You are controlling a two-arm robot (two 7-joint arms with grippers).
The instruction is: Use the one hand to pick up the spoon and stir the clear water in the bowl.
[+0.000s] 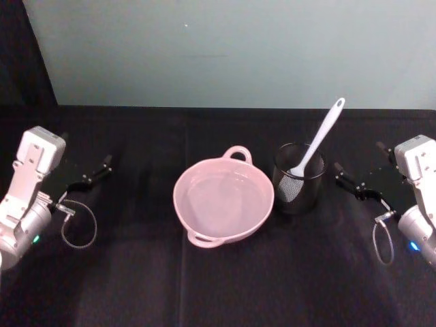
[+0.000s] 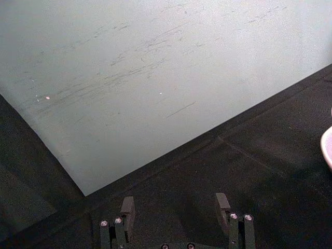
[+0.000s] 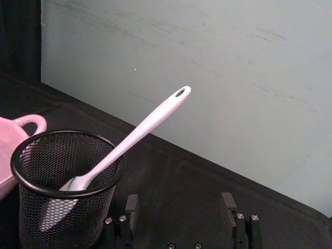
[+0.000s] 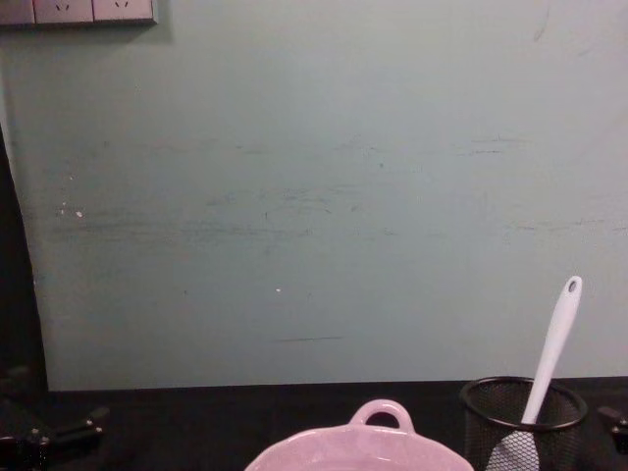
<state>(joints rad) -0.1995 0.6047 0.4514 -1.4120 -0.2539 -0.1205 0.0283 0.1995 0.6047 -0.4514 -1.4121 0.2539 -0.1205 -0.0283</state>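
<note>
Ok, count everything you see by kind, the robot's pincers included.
Pink bowl: 1
White spoon: 1
Black wire-mesh cup: 1
Pincers: 2 (left pincer, right pincer, both open)
Total: 5

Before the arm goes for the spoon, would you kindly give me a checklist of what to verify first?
1. Right hand open and empty: ok.
2. Spoon graspable: its handle sticks up out of the mesh cup, leaning right: ok.
3. Bowl upright, just left of the cup: ok.
4. Water in the bowl: a clear surface shows: ok.
5. Left hand open, at the far left, apart from the bowl: ok.
6. Cup stays put when the spoon lifts: cannot tell.
</note>
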